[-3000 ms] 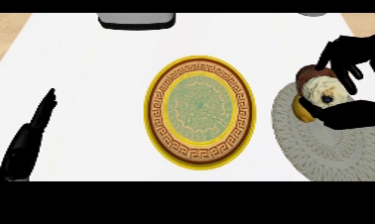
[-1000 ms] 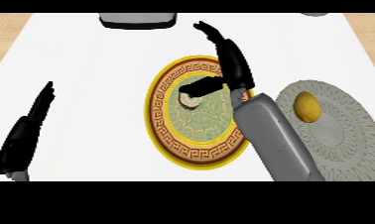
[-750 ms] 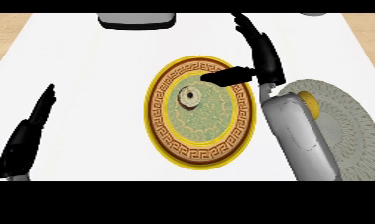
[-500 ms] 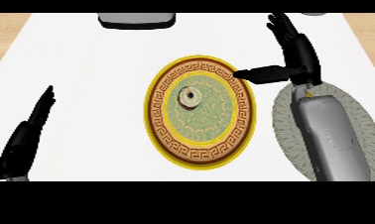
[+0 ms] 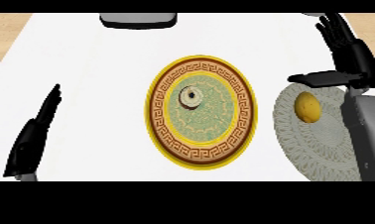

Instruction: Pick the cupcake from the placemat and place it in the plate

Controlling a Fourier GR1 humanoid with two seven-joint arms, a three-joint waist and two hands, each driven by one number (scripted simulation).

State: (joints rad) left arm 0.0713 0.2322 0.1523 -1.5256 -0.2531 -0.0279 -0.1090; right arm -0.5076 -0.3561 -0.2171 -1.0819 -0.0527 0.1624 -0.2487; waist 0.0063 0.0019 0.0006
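Countertop [image 5: 88, 54], white, fills the view; a strip of wood tone shows at the top corners. Grey placemat [image 5: 322, 139], woven and round, is cut off at the right by the forearm. Plate [image 5: 203, 155], yellow-rimmed with a brown key border, lies centre. Right hand [image 5: 350, 54], fingers straight and thumb out, hangs above the placemat's far edge, holding nothing. Left hand [image 5: 35, 134] rests open at lower left. Grey object [image 5: 138, 19], top edge, is only partly visible. Yellow item [image 5: 307, 107], possibly a lemon, sits on the placemat. Cupcake [image 5: 192, 97] stands upright on the plate, left of centre, seen top-down.
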